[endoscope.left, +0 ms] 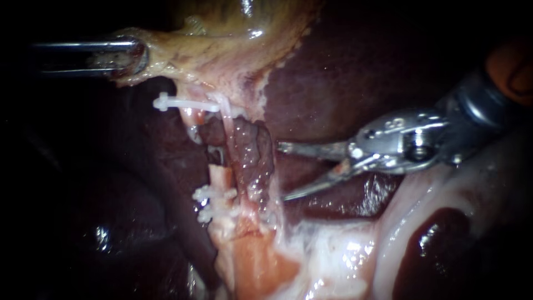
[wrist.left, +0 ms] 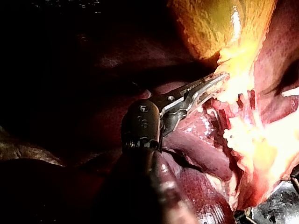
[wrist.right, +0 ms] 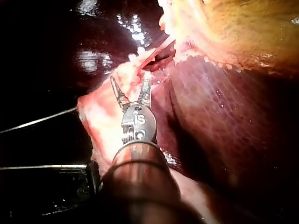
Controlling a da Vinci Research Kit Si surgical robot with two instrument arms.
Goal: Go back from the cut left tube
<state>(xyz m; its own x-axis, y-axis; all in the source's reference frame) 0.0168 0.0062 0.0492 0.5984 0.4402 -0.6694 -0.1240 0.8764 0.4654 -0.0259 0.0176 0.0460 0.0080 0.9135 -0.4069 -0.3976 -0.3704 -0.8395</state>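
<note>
Two instruments, one cut tube.
Beside it the right instrument gapes wide, empty; the left instrument clamps the gallbladder.

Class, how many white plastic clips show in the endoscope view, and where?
3. One white plastic clip lies just under the yellowish gallbladder; a second clip and a third clip sit stacked lower on the pale tube stump. More may be hidden.

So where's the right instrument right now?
Endoscope view, centre-right: the right instrument, jaws open, hangs over the liver, just right of the clipped tube.
</note>
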